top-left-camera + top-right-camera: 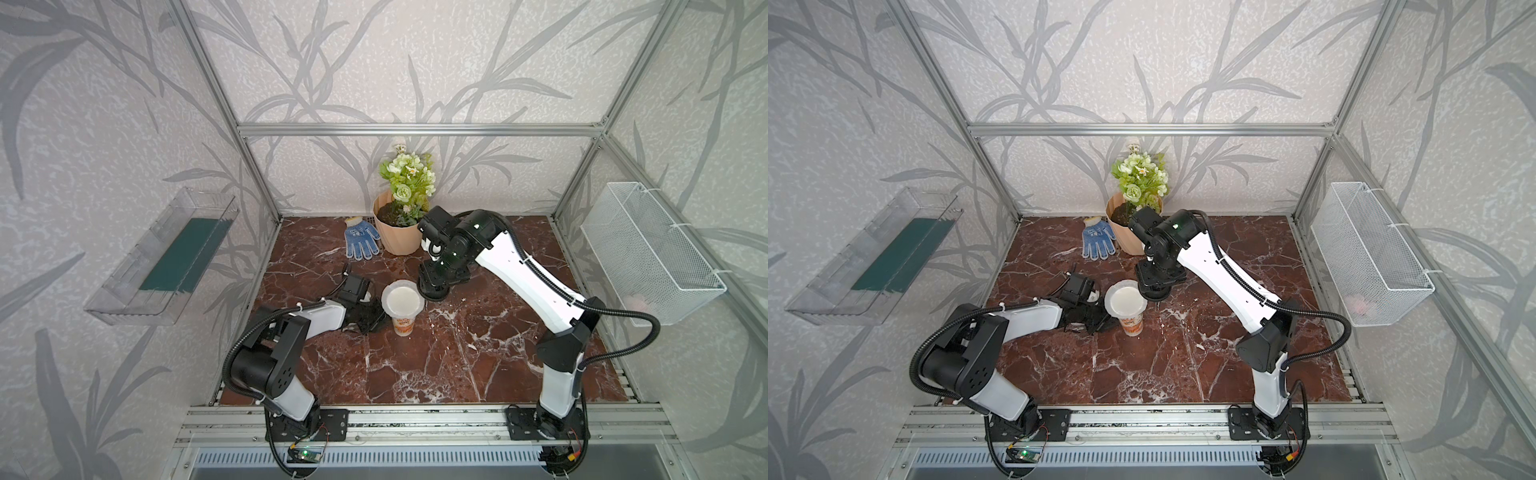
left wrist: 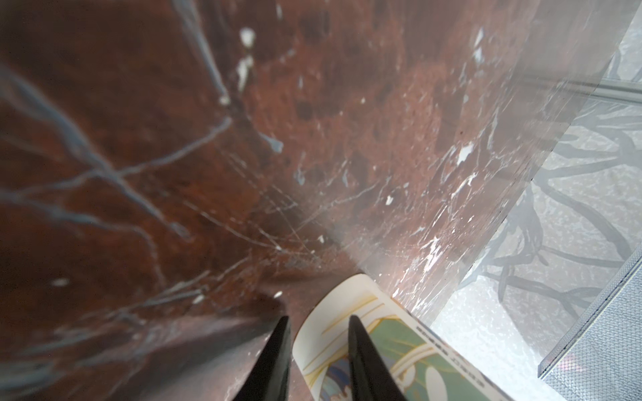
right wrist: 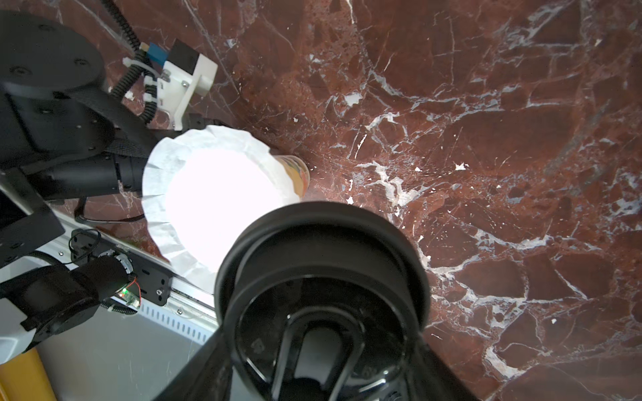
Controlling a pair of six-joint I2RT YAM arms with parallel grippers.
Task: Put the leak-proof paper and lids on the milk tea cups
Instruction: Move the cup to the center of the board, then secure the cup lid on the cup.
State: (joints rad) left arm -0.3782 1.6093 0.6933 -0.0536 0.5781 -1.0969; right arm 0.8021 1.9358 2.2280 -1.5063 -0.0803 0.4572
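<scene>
The milk tea cup (image 1: 403, 327) (image 1: 1132, 326) stands upright mid-table, white with an orange print. The leak-proof paper (image 1: 402, 300) (image 3: 215, 194) lies across its mouth, its crinkled edge overhanging all round. My left gripper (image 1: 376, 320) (image 2: 319, 317) lies low and rolled against the cup's left side. Its jaws are narrow, with nothing clamped between them. One finger crosses the cup's wall (image 2: 323, 340) and the other sits by the base. My right gripper (image 1: 432, 286) (image 3: 319, 347) is shut on a black round lid (image 1: 432, 293) (image 3: 319, 250), held just beyond the paper's far-right edge.
A peach flower pot (image 1: 397, 235) with green flowers and a blue-dotted glove (image 1: 361, 241) sit at the back of the red marble table (image 1: 457, 365). A clear tray (image 1: 166, 257) hangs on the left wall. A white wire basket (image 1: 648, 253) hangs on the right wall.
</scene>
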